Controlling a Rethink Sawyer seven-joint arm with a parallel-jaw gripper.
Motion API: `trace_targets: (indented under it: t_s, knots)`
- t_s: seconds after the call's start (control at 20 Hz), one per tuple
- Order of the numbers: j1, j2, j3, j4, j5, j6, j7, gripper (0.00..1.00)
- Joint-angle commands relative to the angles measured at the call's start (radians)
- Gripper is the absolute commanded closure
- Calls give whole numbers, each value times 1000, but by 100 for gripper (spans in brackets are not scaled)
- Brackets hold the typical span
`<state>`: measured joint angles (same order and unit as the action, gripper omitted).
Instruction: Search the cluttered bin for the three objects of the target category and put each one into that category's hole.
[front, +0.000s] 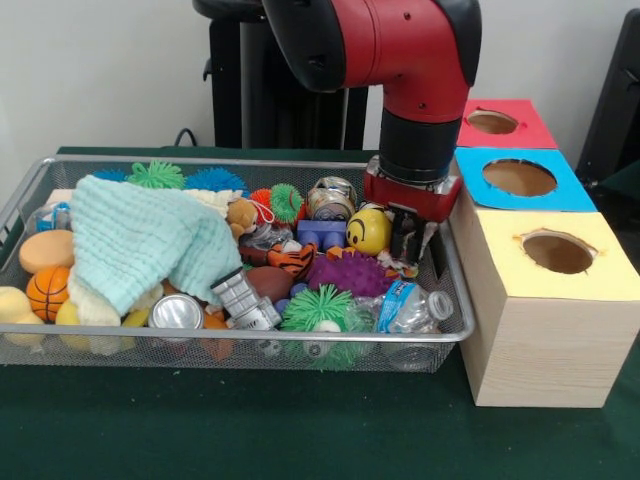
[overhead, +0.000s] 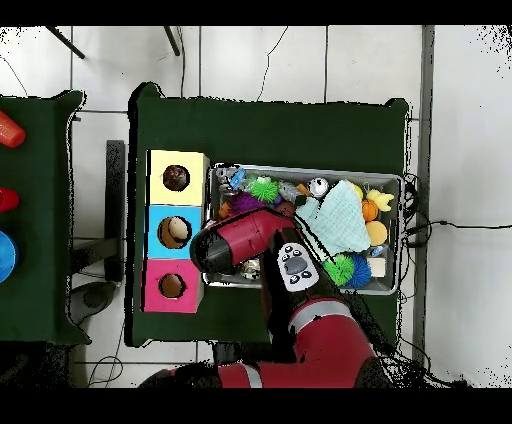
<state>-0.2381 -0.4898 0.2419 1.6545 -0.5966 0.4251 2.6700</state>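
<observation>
A wire mesh bin (front: 240, 338) holds a jumble of toys, cans and bottles. My gripper (front: 410, 240) is lowered into the bin's right end, just right of a yellow smiley ball (front: 368, 230) and above a crushed plastic bottle (front: 410, 308). Whether it holds anything is hidden among the clutter. A silver can (front: 332, 195) lies behind the smiley ball and another can (front: 178, 312) lies at the front. In the overhead view the arm (overhead: 235, 245) covers the gripper and that end of the bin (overhead: 300, 168).
Three wooden boxes with holes stand beside the bin: red (front: 495, 122), blue (front: 520, 178), yellow (front: 558, 252). A pale teal cloth (front: 140, 240) drapes over the left half. Spiky balls in green (front: 317, 308) and purple (front: 350, 272), a toy tiger (front: 290, 258) and a basketball (front: 47, 290) lie about.
</observation>
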Motion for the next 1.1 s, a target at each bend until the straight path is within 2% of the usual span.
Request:
trace_targets:
  t_s: [0.05, 0.25, 0.6, 0.7, 0.9, 1.1]
  knots:
    - [-5, 26, 92, 3, -97, 69, -270, 100]
    - [-27, 34, 117, 1, -97, 102, -298, 100]
    - [-25, 29, 123, -2, -96, 114, -286, 100]
    - [-26, 11, 127, 8, -88, 124, -285, 100]
    - [-33, -92, 148, 87, -41, 164, -278, 100]
    - [-55, -154, 182, 139, 3, 216, -272, 100]
